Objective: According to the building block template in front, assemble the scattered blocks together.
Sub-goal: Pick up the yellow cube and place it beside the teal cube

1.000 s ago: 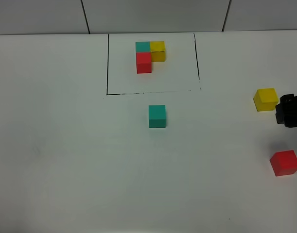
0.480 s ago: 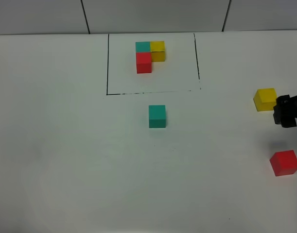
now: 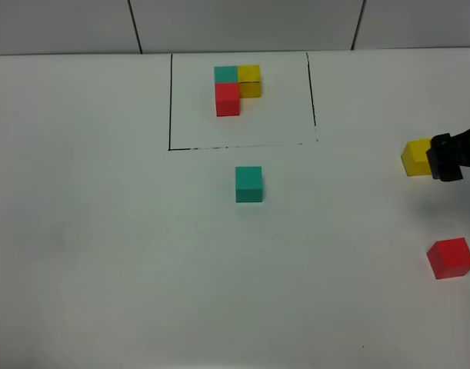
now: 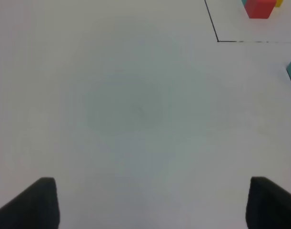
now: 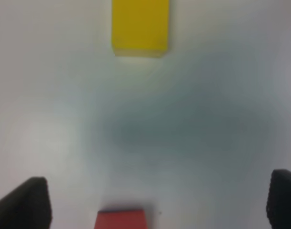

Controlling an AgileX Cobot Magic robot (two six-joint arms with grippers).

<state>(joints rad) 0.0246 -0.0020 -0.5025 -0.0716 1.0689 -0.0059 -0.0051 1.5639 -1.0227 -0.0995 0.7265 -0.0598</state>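
- Template (image 3: 236, 88): small teal, yellow and red cubes joined in an L, teal and yellow side by side, red in front of the teal. It sits at the far side of the white table (image 3: 104, 246), inside a thin black outline (image 3: 170, 100).
- Teal block (image 3: 248, 184): loose, upright, just in front of the outline's near edge, about mid-table. Nothing touches it.
- Yellow block (image 3: 415, 157): loose, at the right side of the table, well apart from the teal one.
- Red block (image 3: 451, 257): loose, near the right edge, nearer the camera than the yellow one, apart from it.
- No two loose blocks touch; none is inside the outline.
- Right gripper (image 3: 448, 157): reaches in from the right edge and overlaps the yellow block's right side in the high view. Cannot tell contact there.
- Right wrist view, blurred: fingers (image 5: 26, 202) wide apart with nothing clamped; the yellow block lies ahead of the tips, not between them.
- Left gripper (image 4: 152, 202): out of the high view. Its wrist view shows both fingers (image 4: 38, 202) spread wide over bare table, holding nothing.
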